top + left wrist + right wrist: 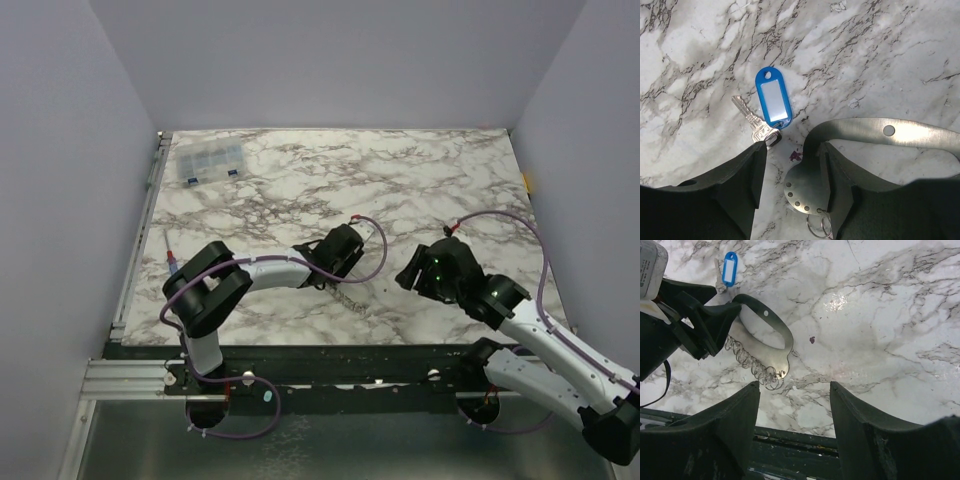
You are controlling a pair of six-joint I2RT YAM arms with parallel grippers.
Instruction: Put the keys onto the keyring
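The keyring (pixel 781 332) is a thin pale grey metal loop lying flat on the marble, with a rounded flat end (pixel 809 184) pierced by small holes that carry several small split rings (pixel 754 365). My left gripper (pixel 792 151) is open low over that flat end; the right finger touches its edge and the left finger stands apart. A silver key (pixel 753 123) joined to a blue tag (pixel 773 98) lies just beyond the left fingertip. My right gripper (pixel 795 390) is open and empty, above the table to the right of the keyring (pixel 350 295).
A clear plastic compartment box (pixel 210 160) stands at the far left. A small red-tipped tool (pixel 172 262) lies by the left rail. A small purple mark (pixel 812 339) is on the marble. The dark front rail (pixel 790 442) runs along the front edge of the table.
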